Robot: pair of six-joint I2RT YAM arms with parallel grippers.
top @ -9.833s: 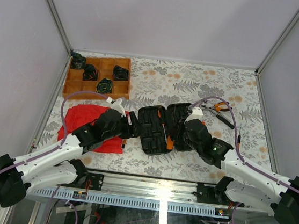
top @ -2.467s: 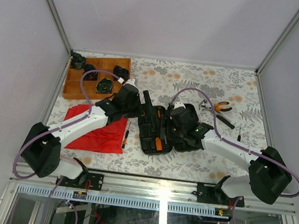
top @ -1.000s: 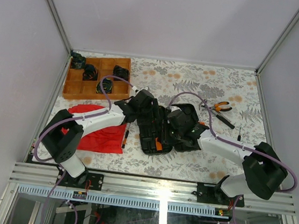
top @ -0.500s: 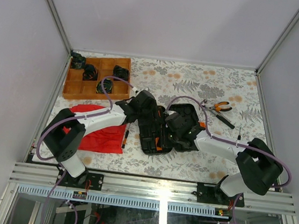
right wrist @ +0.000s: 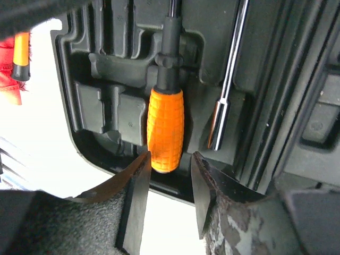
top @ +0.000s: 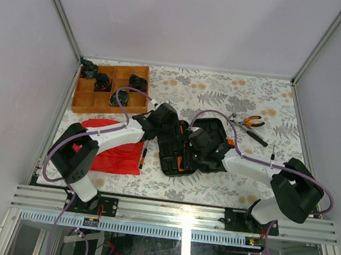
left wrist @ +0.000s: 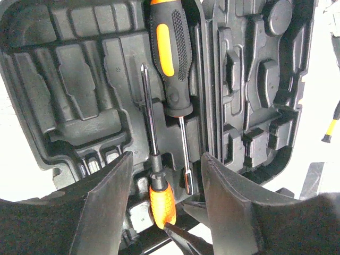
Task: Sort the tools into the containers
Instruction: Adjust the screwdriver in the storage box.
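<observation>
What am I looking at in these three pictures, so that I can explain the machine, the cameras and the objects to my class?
This is a robot with two arms bolted at the table's near edge. The wide picture looks down from above. The other two come from a small camera on each wrist, so the dark shapes at the bottom are that arm's own fingers. On the patterned table lie an open black tool case, a wooden tray, a red cloth and orange-handled pliers. Both arms reach over the case. The left gripper is open above a big screwdriver and a slim screwdriver lying inside. The right gripper has a finger on either side of the slim screwdriver's orange handle; whether it squeezes is unclear.
</observation>
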